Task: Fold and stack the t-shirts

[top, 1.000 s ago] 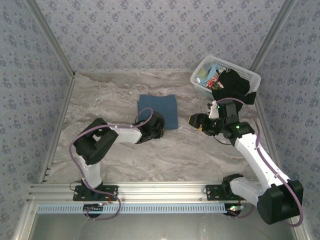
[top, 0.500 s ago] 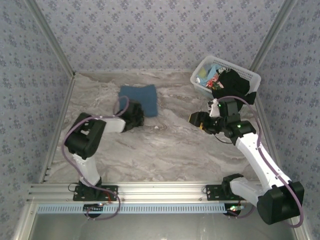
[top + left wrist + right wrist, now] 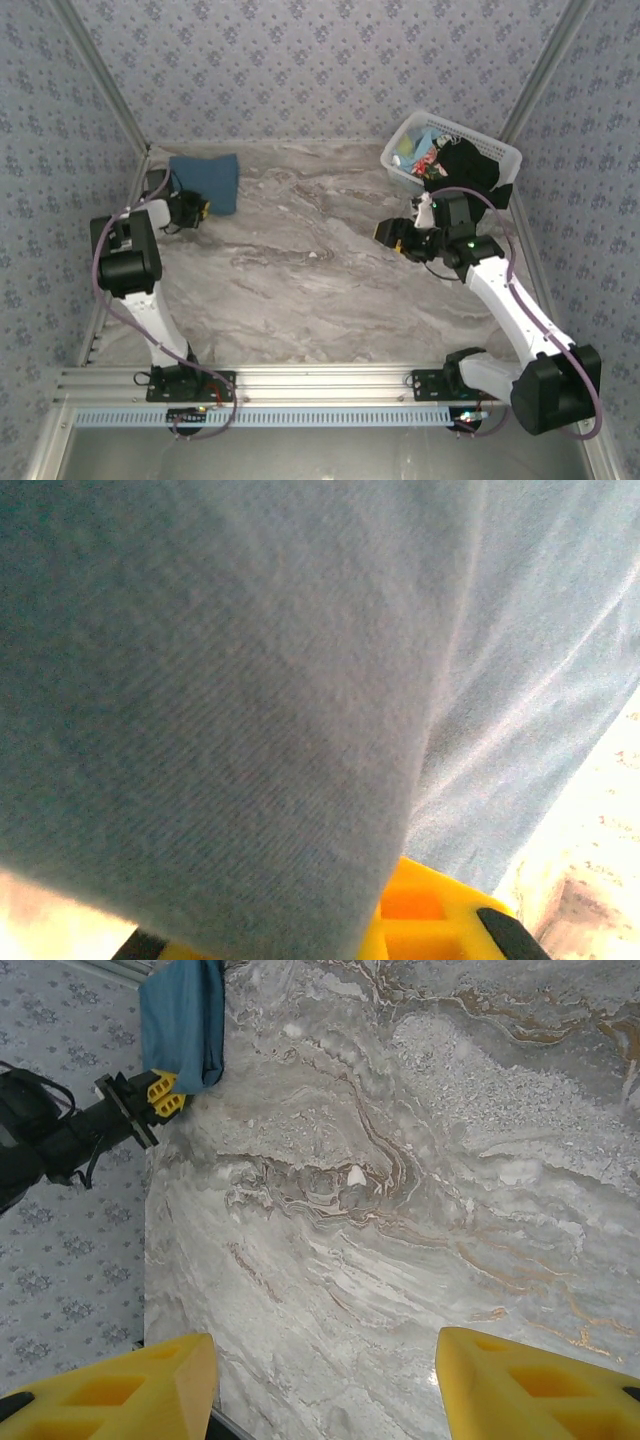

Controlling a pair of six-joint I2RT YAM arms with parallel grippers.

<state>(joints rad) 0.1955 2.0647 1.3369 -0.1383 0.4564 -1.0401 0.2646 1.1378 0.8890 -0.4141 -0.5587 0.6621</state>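
Note:
A folded dusty-blue t-shirt [image 3: 207,180] lies in the far left corner of the marble table [image 3: 300,280]. My left gripper [image 3: 193,209] is shut on its near edge. In the left wrist view the blue cloth [image 3: 250,680] hangs over a yellow finger [image 3: 440,920]. The right wrist view shows the same t-shirt [image 3: 184,1020] with the left gripper [image 3: 160,1094] clamped on it. My right gripper [image 3: 396,238] hovers open over the table's right half, its fingers [image 3: 120,1390] wide apart with nothing between them. A black t-shirt [image 3: 470,172] drapes over the basket's near rim.
A white lattice basket [image 3: 505,153] stands in the far right corner with light blue and multicoloured cloth [image 3: 422,152] inside. Patterned walls and metal rails close in the table on three sides. The left arm stretches along the left wall.
My left arm has dragged the blue t-shirt from the table's middle to the far left corner, keeping hold of it. The right arm has barely moved.

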